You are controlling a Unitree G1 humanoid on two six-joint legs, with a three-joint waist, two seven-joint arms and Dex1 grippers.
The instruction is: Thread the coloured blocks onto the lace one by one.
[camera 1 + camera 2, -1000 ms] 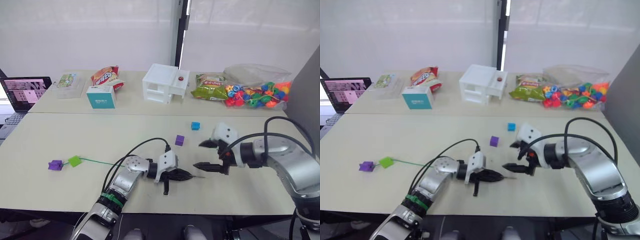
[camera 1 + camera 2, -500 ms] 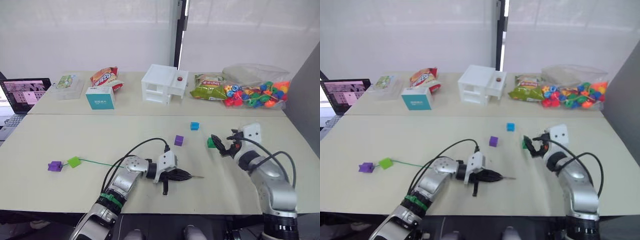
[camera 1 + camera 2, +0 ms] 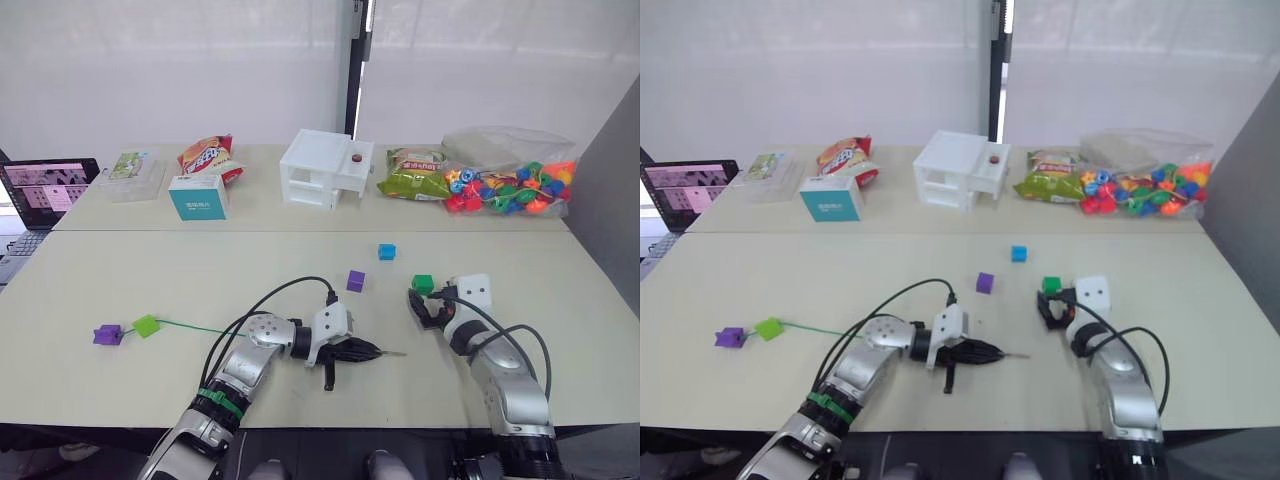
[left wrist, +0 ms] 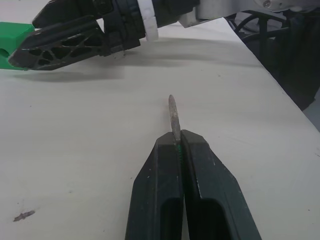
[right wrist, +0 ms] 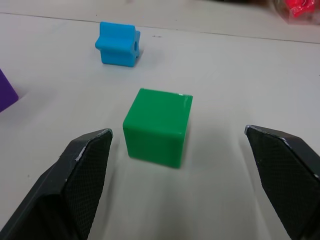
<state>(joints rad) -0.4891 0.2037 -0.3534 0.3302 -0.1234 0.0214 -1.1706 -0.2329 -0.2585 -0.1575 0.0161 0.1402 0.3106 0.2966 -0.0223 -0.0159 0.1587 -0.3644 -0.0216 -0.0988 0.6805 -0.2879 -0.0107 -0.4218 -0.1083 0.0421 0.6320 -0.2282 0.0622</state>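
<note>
Pinching lace by stiff tip, your left gripper jaws clamped tight, tip poking out toward right gripper. Right jaws gaping wide, dark green block sitting on bench just ahead, untouched. Blue block and purple block lying apart beyond. Lime block and second purple block sitting at lace's far end.

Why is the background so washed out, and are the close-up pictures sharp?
In the eye views, bright light through the pale curtain washes out the background, while the table is evenly lit with soft shadows. In the right wrist view the green cube is crisp, with a faint shadow beside it. In the left wrist view the lace tip is sharp; the near fingers look oversized from closeness.
</note>
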